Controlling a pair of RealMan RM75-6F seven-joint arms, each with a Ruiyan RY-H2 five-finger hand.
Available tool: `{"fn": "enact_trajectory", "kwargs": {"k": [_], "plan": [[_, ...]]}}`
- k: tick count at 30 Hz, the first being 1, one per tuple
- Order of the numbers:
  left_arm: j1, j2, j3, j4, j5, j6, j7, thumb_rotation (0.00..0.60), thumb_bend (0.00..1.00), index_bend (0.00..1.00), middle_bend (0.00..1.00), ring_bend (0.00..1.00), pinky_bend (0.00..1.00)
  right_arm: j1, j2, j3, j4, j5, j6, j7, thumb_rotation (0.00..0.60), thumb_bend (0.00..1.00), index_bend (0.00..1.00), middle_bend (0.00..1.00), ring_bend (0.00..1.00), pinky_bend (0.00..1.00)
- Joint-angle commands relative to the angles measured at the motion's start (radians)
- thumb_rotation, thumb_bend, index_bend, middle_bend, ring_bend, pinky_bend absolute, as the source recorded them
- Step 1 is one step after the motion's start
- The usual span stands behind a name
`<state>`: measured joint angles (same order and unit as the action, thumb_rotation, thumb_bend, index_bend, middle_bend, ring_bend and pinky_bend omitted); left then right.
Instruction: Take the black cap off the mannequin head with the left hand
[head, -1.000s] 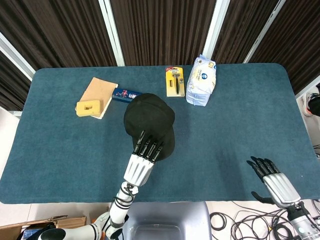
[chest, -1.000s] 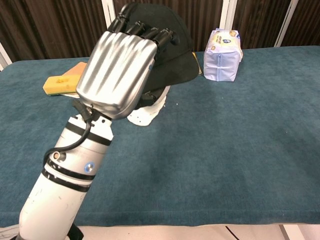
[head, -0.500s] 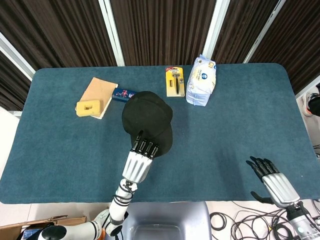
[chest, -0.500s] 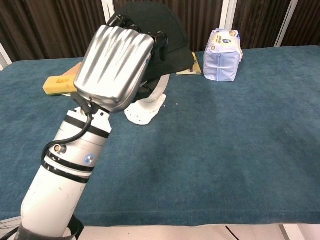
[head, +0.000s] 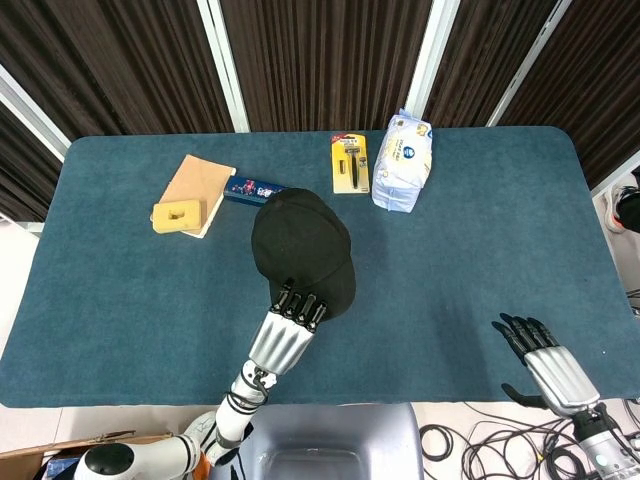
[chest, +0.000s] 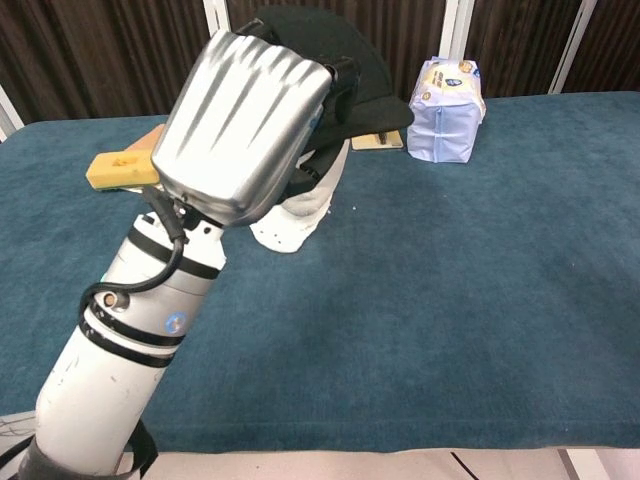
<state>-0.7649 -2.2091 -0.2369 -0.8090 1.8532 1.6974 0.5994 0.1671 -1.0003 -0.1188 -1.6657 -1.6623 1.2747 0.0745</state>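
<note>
The blue table (head: 480, 230) takes up most of the room in front of the robot. Just beyond the left hand (head: 285, 335), the black cap (head: 300, 245) sits on top of the white mannequin head (chest: 300, 205), whose pale base shows under the brim in the chest view. The hand's dark fingers (head: 298, 305) are curled over the near edge of the cap and grip it; from the chest view the silver back of the hand hides the contact itself.

Further out from that hand and to the right lies a white and blue soft pack (head: 402, 160) with printed lettering; what is inside cannot be seen. Beside it, a yellow card package (head: 350, 163) holds a dark razor-like item behind clear plastic. Off to the left of the hand are a brown flat board (head: 198, 180) with a yellow sponge block (head: 178, 214) resting against its near end, and a small blue box (head: 255, 188) peeking out past the cap's far rim.

The right hand (head: 545, 360) rests well away at the table's near right corner, fingers spread, holding nothing.

Compared with half a second ago, the cap has shifted slightly to the right and its brim reaches further right, and the left hand has moved with it. The right hand has not moved.
</note>
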Motion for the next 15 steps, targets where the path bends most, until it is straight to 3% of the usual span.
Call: {"fn": "enact_trajectory", "kwargs": {"k": [1, 15], "plan": [[-0.027, 0.011, 0.000, 0.026, 0.018, 0.021, -0.001, 0.600, 0.62, 0.74, 0.83, 0.69, 0.43, -0.001, 0.002, 0.000, 0.000, -0.001, 0.003, 0.004, 0.600, 0.21, 0.00, 0.00, 0.00, 0.06], [-0.174, 0.138, -0.071, 0.072, 0.037, 0.063, 0.004, 0.600, 0.66, 0.75, 0.84, 0.69, 0.44, -0.005, 0.012, -0.004, 0.005, -0.007, 0.010, 0.019, 0.600, 0.21, 0.00, 0.00, 0.00, 0.06]]}}
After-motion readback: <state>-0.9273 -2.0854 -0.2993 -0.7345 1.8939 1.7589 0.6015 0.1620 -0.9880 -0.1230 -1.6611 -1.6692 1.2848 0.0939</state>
